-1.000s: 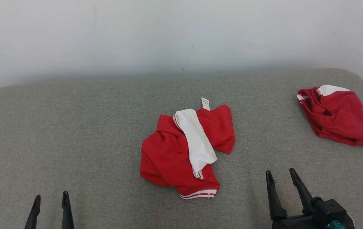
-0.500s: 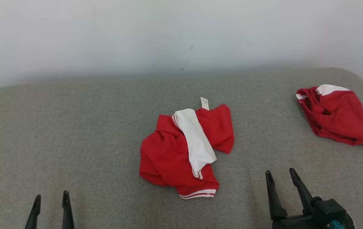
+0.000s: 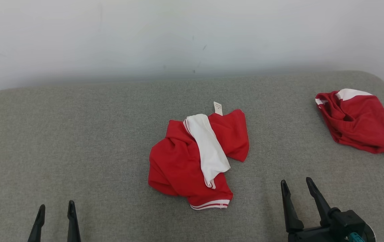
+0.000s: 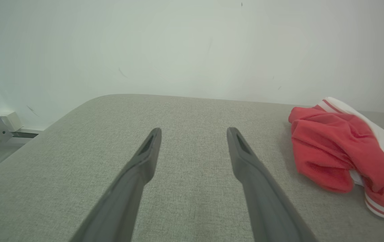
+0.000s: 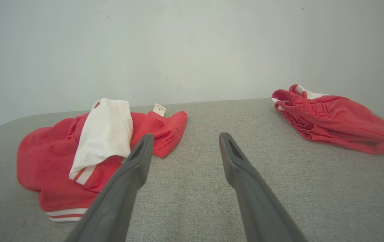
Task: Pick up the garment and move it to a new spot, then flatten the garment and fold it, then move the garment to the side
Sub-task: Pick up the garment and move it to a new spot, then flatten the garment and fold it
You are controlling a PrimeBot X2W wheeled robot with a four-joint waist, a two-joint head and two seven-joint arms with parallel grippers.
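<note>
Grey upholstered surface (image 3: 77, 134) against a pale wall (image 3: 192, 33). At its middle, crumpled in a heap: red garment (image 3: 175, 164), white panel (image 3: 208, 148) draped across, small label (image 3: 218, 108) poking out at the far edge. Not yet lifted, so judged the very start of the task. Near the front edge, well short of the cloth: left gripper (image 3: 56, 204), fingers apart, empty; right gripper (image 3: 296, 180), fingers apart too, empty. Probably parked wide on either side to keep the heap in plain sight before a reach. Counted: two grippers, one label, two red pieces of clothing, namely the central heap and a second red bundle (image 3: 360, 127) well apart at the far right, seemingly out of the way.
</note>
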